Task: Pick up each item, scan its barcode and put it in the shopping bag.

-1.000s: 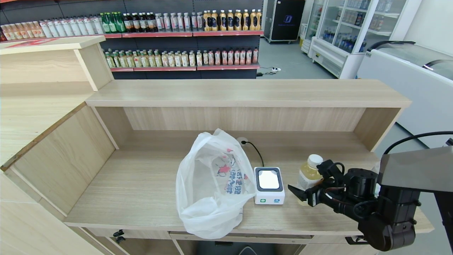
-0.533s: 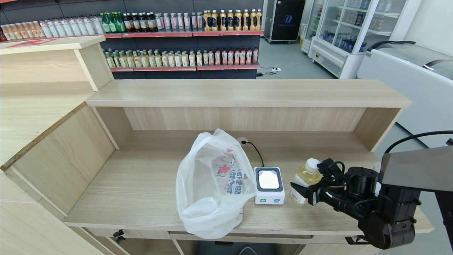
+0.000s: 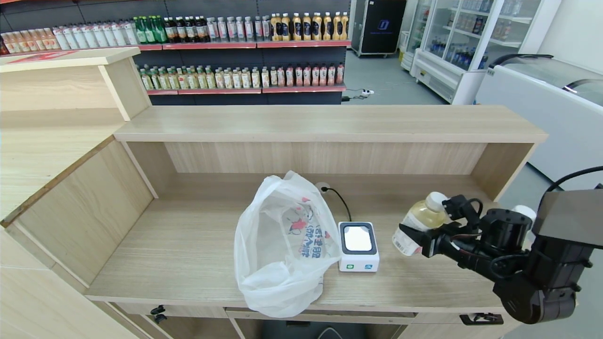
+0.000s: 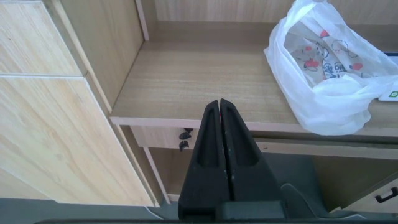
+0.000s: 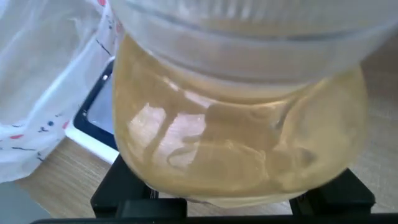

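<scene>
A bottle of pale yellow drink [image 3: 418,222] with a white cap hangs tilted above the counter, right of the scanner, with my right gripper [image 3: 426,235] shut on its lower body. Close up, the bottle [image 5: 242,124] is seen from the right wrist. The white barcode scanner [image 3: 358,246] with a dark-framed window sits on the counter, a black cable running back from it. The white plastic shopping bag [image 3: 282,245] stands open just left of the scanner; the bag [image 4: 326,68] is also seen from the left wrist. My left gripper [image 4: 219,109] is shut, held low in front of the counter's left part.
The wooden counter [image 3: 188,245] has a raised back shelf [image 3: 330,123] and side walls. Another white-capped bottle [image 3: 525,213] peeks out behind my right arm. Drink shelves and fridges stand far behind.
My right gripper shut on the bottle, tilted it and lifted it off the counter, moving up and slightly right.
</scene>
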Controlling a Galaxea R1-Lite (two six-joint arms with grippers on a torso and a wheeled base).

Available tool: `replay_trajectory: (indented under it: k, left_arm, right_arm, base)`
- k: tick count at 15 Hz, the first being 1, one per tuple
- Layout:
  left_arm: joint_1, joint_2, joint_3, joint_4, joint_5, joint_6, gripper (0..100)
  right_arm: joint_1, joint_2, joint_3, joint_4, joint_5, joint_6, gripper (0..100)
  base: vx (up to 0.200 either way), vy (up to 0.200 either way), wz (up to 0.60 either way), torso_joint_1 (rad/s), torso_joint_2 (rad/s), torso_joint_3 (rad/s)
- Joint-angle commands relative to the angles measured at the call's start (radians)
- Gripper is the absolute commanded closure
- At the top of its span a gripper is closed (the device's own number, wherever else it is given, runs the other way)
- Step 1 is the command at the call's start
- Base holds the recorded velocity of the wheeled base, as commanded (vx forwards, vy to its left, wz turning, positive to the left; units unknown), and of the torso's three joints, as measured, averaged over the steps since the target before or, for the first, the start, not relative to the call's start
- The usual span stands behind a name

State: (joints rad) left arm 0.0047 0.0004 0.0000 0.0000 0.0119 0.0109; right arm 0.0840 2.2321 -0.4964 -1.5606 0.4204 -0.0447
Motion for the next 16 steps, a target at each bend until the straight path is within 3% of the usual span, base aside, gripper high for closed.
replay_trajectory:
  k: [1, 3, 5, 9, 11, 14, 16]
  left_arm:
    - [0.000, 0.000, 0.000, 0.000, -0.001, 0.000, 100]
    - [0.000, 0.000, 0.000, 0.000, 0.000, 0.000, 100]
    - [0.000, 0.000, 0.000, 0.000, 0.000, 0.000, 100]
    - [0.000, 0.000, 0.000, 0.000, 0.000, 0.000, 100]
    - [0.000, 0.000, 0.000, 0.000, 0.000, 0.000, 100]
    - [0.000, 0.000, 0.000, 0.000, 0.000, 0.000, 100]
    - [0.000, 0.000, 0.000, 0.000, 0.000, 0.000, 100]
  right_arm:
    - [-0.035, -0.161, 0.012, 0.048, 0.049, 0.012, 100]
    - [-0.090, -0.356, 0.022, 0.251, 0.075, 0.026, 100]
    - [-0.150, -0.577, 0.019, 0.436, 0.241, 0.118, 100]
    - [-0.147, -0.911, -0.027, 0.659, 0.431, 0.361, 100]
    - [-0.069, -1.016, -0.059, 0.784, 0.483, 0.421, 100]
    - [0.082, -1.122, -0.133, 0.984, 0.489, 0.431, 100]
    - [0.135, -1.149, -0.154, 1.051, 0.489, 0.431, 100]
  base:
    - [0.000, 0.000, 0.00, 0.000, 0.00, 0.000]
    - [0.000, 0.000, 0.00, 0.000, 0.00, 0.000]
    - [0.000, 0.000, 0.00, 0.000, 0.00, 0.000]
    - [0.000, 0.000, 0.00, 0.000, 0.00, 0.000]
    - [0.000, 0.000, 0.00, 0.000, 0.00, 0.000]
    - [0.000, 0.000, 0.00, 0.000, 0.00, 0.000]
    - [0.000, 0.000, 0.00, 0.000, 0.00, 0.000]
